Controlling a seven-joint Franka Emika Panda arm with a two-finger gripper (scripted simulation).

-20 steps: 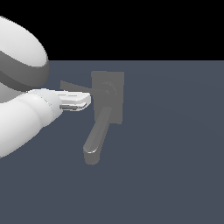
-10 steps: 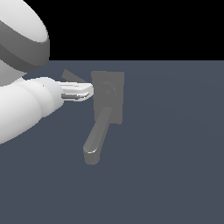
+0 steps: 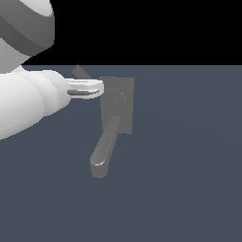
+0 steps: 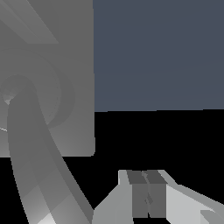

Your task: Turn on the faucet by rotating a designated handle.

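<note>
The faucet has a flat grey back plate [image 3: 124, 101] and a thick rounded spout [image 3: 105, 146] slanting down toward the exterior view's left. A short stretch of the thin handle [image 3: 82, 73] shows slanting up and away from the round hub [image 3: 116, 98], just above my fingers. My gripper [image 3: 98, 88] lies level, its tips by the plate's upper corner on the exterior view's left, below the handle. In the wrist view the plate [image 4: 65, 52] and handle [image 4: 33, 166] fill one side, and my gripper [image 4: 147, 194] is shut with nothing between its pads.
A flat dark blue-grey floor [image 3: 189, 179] lies under the faucet, with black background behind. My bulky white arm [image 3: 23, 104] fills the exterior view's left side.
My gripper has risen from beside the plate's lower half to its upper corner, a little closer to it. The handle's rod now slants more steeply above the fingers.
</note>
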